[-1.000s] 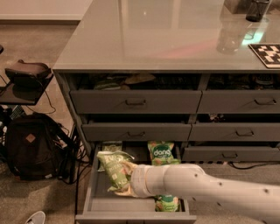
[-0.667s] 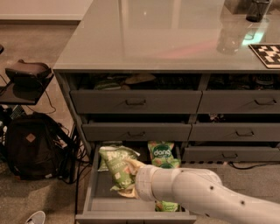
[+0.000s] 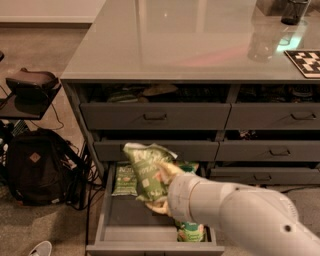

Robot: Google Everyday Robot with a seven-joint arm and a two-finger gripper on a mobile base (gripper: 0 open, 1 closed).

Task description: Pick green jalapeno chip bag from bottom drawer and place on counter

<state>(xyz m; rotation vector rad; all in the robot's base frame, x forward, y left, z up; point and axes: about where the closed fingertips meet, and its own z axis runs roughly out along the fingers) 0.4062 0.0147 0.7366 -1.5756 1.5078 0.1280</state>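
My gripper (image 3: 161, 187) is shut on a pale-green jalapeno chip bag (image 3: 145, 169) with white lettering and holds it lifted above the open bottom drawer (image 3: 150, 234), about level with the drawer front above. A second alike pale-green bag (image 3: 124, 180) lies flat at the drawer's back left. My white arm comes in from the lower right and hides the drawer's right part. The glossy grey counter (image 3: 190, 45) spreads above the drawers.
A green-and-orange bag (image 3: 190, 231) pokes out under my arm. Shallow grey drawers with bar handles (image 3: 155, 117) sit above. On the counter: a clear cup (image 3: 262, 45), a dark cup (image 3: 294, 11), a checkered board (image 3: 306, 61). A backpack (image 3: 35, 165) and chair stand left.
My gripper has risen with the pale-green bag, from low inside the drawer to above its rim. My arm now covers the bag with the round logo.
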